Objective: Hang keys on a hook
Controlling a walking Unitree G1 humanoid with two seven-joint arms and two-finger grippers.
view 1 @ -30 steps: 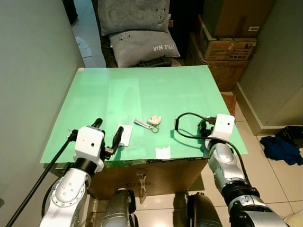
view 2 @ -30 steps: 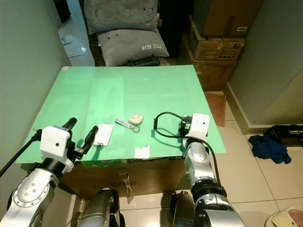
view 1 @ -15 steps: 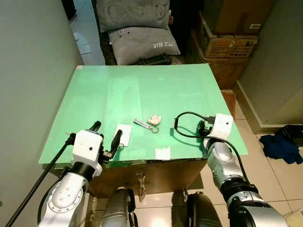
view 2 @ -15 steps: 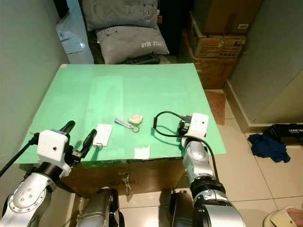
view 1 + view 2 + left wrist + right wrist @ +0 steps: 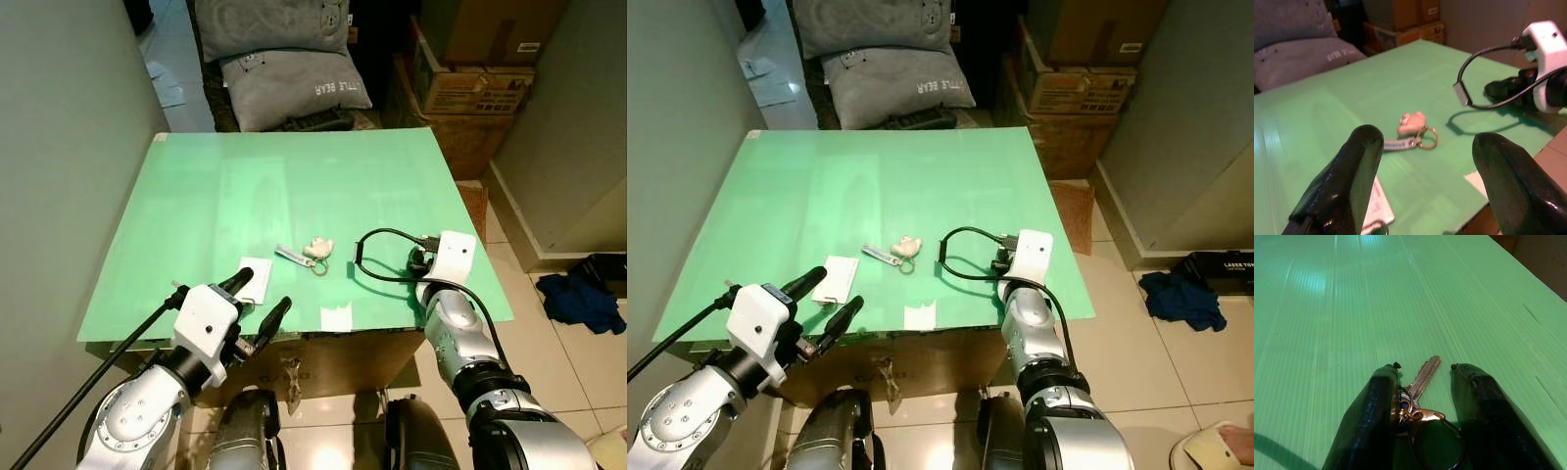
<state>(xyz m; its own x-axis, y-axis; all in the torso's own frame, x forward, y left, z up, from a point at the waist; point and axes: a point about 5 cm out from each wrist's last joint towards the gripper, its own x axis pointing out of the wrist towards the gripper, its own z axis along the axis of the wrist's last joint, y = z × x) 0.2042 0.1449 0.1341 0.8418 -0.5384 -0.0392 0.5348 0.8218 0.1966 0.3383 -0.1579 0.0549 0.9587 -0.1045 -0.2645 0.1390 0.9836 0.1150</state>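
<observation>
Green corrugated worktop (image 5: pixel 294 186) on cardboard base, pale wall (image 5: pixel 59 147) at robot's left. Two grey pillows (image 5: pixel 284 83) beyond far edge, stacked cardboard boxes (image 5: pixel 470 78) far right. Beige tiled floor (image 5: pixel 558 352) w/ dark blue cloth (image 5: pixel 576 299).

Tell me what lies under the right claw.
Keys on a ring lie on the green table between the right claw's open fingers. One key blade sticks out; the rings and brass clasp show between the fingers.

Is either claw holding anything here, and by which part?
Nothing is gripped. The right claw sits open astride the keys on the green table; the left claw is open at the table's near edge.
</observation>
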